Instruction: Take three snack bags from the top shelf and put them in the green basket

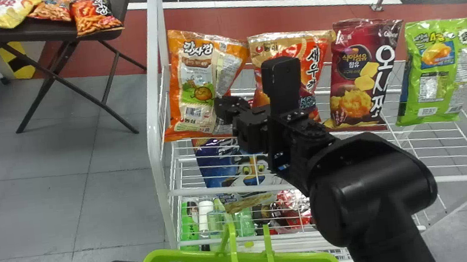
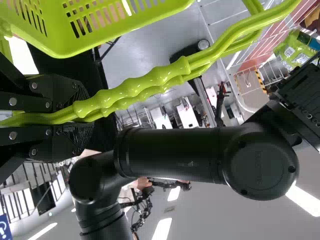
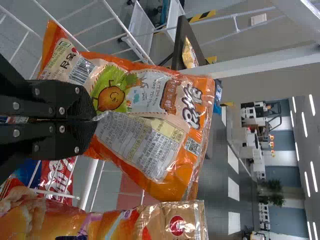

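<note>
- White wire rack (image 1: pixel 157 135): four snack bags at its top shelf; three wanted.
- Green basket (image 1: pixel 296 256): before the rack, no bag seen inside, handles (image 2: pixel 145 82) clenched by the left gripper (image 2: pixel 82 117). Delivered, I'd judge: none.
- Red-and-orange bag (image 1: pixel 318 64), maroon bag (image 1: pixel 355 82), green bag (image 1: pixel 441 67): two needed.
- Orange bag (image 3: pixel 150 100): shelf's left end, pinched by the right gripper (image 3: pixel 92 120); basket trip outstanding.

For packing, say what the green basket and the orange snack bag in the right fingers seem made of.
Green basket: probably molded plastic, glossy, with highlights and slotted walls. Orange snack bag: likely shiny plastic film, possibly foil-lined, judging by glare and creases.
</note>
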Robot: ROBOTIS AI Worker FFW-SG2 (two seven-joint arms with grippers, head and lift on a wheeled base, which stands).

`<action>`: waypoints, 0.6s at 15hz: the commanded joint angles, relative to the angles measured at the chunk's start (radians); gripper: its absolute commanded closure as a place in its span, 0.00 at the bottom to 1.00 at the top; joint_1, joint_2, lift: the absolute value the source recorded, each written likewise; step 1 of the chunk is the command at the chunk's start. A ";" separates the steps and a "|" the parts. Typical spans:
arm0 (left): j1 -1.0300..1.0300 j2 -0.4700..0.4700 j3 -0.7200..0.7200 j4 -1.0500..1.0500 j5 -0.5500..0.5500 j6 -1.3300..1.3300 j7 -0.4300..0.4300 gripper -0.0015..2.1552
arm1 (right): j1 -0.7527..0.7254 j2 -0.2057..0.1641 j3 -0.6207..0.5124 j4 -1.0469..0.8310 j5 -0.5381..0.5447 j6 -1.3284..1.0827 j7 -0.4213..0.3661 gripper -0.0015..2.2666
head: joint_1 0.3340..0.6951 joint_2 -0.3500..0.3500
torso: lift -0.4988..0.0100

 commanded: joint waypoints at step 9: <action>0.010 0.006 0.006 -0.002 0.012 -0.003 -0.007 0.49 | 0.034 -0.002 -0.029 -0.045 -0.006 -0.098 0.119 0.90 | 1.00 0.30 | 0.92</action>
